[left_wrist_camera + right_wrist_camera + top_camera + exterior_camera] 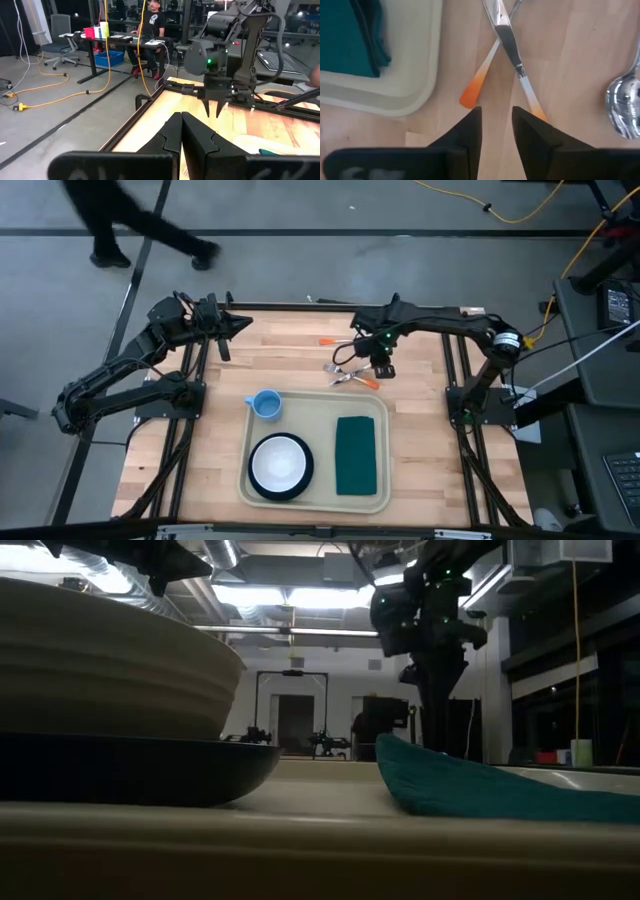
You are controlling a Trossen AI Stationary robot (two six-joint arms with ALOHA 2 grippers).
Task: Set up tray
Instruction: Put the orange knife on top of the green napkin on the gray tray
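Observation:
The beige tray [318, 500] lies on the near middle of the table. It holds a white bowl on a dark plate [281, 466], a dark green napkin [355, 455] and, at its far left corner, a blue cup [265, 404]. Two orange-handled pieces of cutlery [507, 35] lie crossed on the wood just beyond the tray, with a spoon [622, 107] beside them. My right gripper [497, 125] hangs over their handle ends, pointing down, narrowly open and touching nothing. My left gripper [181, 122] is shut and waits at the table's far left.
Another orange-handled piece [331, 340] lies farther back on the wood. Black frame rails run along both sides of the table. A person [150, 225] walks on the floor beyond the far edge, and another sits at a desk [152, 25] in the room.

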